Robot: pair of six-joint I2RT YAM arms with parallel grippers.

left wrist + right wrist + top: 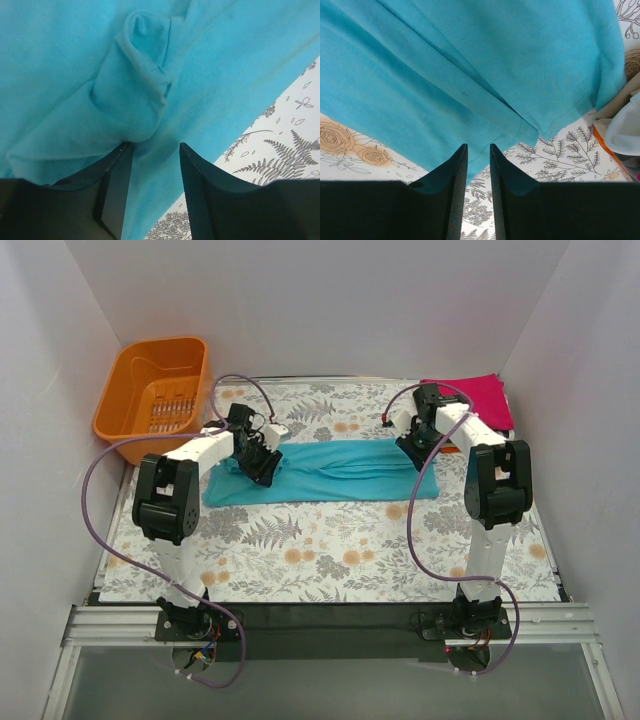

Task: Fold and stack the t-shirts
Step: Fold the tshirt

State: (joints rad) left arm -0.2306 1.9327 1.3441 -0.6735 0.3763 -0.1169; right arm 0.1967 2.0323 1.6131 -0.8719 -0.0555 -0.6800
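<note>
The left tool (155, 147) stands partly open over the left end of the teal shirt (330, 475). Its fingers are apart with cloth showing in the gap, and nothing is clamped between them. One fingertip (125, 150) touches a bunched fold (135, 90) that rises just ahead of it.

The right tool (478, 147) is nearly closed, with only a narrow slit between its fingers. The shirt's hemmed right edge sits at the fingertips, and I cannot tell whether it is pinched or only touched. Just beside that edge lies some white cloth (625, 130) with an orange strip under it.

The teal shirt lies flat along the middle of the flowered worktop (330, 550), stretched as a long band between the two tools. At the far right corner rests a pink shirt (485, 400), folded. At the far left corner stands an orange basket (130, 370).
</note>
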